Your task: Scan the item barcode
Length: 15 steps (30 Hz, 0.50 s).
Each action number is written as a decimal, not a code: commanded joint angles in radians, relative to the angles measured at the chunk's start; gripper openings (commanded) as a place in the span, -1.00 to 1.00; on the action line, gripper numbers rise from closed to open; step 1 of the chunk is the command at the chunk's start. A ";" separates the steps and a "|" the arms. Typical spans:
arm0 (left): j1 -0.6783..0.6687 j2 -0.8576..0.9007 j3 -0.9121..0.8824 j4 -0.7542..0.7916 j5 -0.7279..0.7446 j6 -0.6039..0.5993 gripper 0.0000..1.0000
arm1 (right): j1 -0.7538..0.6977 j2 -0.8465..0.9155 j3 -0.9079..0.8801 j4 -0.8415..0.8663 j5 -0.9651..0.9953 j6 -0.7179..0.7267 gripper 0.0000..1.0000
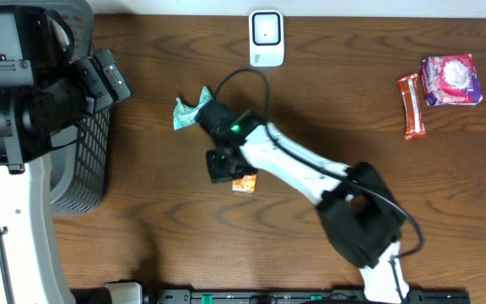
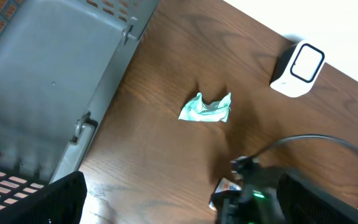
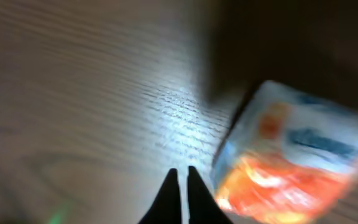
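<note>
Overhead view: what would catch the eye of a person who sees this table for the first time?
The right arm stretches slantwise across the middle of the brown table, its right gripper shut beside a small orange packet. A white scanner stands at the table's far edge, and a crumpled green wrapper lies near the arm.

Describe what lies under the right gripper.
Bare wooden table below the shut right gripper; an orange packet lies beside it, partly covered by it in the overhead view.
</note>
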 commanded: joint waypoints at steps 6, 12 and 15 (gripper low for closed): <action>0.003 0.004 -0.005 0.000 -0.008 0.013 0.96 | -0.014 0.055 0.010 -0.142 0.271 0.056 -0.88; 0.003 0.004 -0.005 0.000 -0.009 0.013 0.96 | -0.079 0.015 0.041 -0.262 0.628 -0.010 -0.52; 0.003 0.004 -0.005 0.000 -0.009 0.013 0.95 | -0.103 0.000 0.076 -0.277 0.673 -0.119 -0.23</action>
